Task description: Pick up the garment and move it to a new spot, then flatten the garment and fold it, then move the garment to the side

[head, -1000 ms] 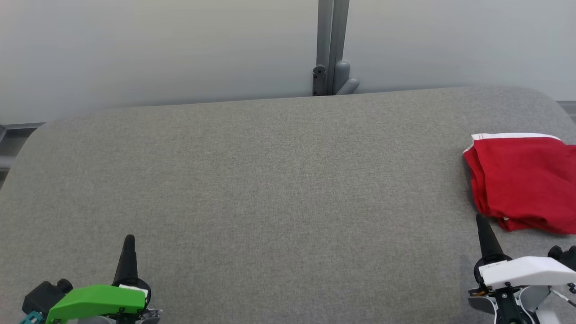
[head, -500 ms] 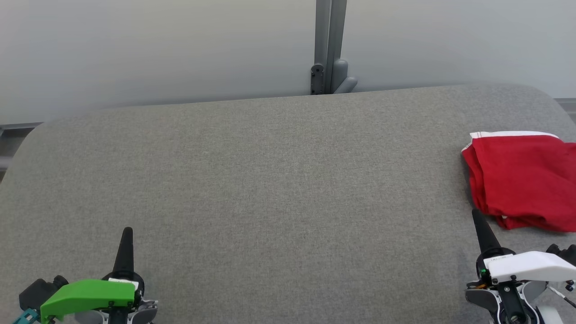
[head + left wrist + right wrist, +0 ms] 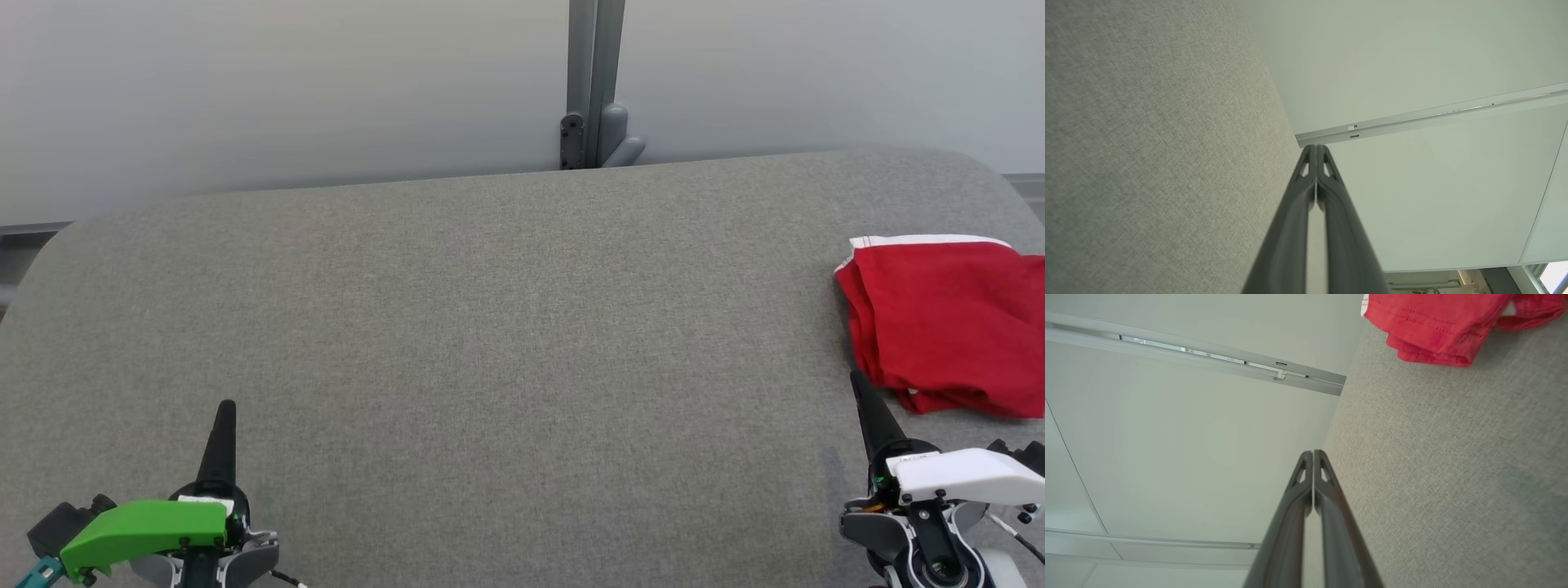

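grey fabric surface (image 3: 490,327), pale wall (image 3: 245,90) (grey post (image 3: 594,73) behind)

On the table (image 3: 490,327), garment (image 3: 947,327) at far right, right gripper (image 3: 856,380) just before it, left gripper (image 3: 227,407) at near left

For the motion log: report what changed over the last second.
Both arms crept forward: the left tool and right tool sit slightly higher in the head view, beyond a small camera shift. Nothing grasped or released. Both stay shut and empty; the garment stays folded on the right of the table.
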Robot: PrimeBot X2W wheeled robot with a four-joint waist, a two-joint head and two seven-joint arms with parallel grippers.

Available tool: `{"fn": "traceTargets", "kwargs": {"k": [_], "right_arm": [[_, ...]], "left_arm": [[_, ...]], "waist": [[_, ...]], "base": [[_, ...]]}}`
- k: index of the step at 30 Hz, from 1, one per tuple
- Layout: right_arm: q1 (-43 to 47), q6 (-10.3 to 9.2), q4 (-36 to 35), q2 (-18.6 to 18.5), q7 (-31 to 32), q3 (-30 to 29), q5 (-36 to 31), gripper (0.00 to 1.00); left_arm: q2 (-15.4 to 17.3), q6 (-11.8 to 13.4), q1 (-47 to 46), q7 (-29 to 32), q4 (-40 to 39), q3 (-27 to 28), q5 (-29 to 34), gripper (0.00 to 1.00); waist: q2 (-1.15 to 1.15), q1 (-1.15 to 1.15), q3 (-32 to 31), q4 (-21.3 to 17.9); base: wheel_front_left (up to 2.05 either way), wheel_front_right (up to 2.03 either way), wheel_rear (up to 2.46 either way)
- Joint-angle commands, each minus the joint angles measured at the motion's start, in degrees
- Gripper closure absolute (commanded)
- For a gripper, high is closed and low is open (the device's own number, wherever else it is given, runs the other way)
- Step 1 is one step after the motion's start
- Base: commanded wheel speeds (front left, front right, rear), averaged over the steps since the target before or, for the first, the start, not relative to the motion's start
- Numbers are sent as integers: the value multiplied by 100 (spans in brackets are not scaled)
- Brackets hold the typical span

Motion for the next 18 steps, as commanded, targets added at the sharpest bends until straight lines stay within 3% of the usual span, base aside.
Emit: {"fn": "traceTargets", "kwargs": {"k": [1, 18], "right_arm": [[-105, 3, -4, -39, 46, 7, 152, 100], [-209, 2, 49, -47, 234, 27, 986, 100]], "left_arm": [[38, -44, -127, 38, -44, 26, -166, 100], [42, -82, -239, 221, -45, 106, -871, 100]], "waist": [[0, 0, 3, -4], [0, 0, 30, -44]], "base": [[0, 0, 0], [0, 0, 0]]}}
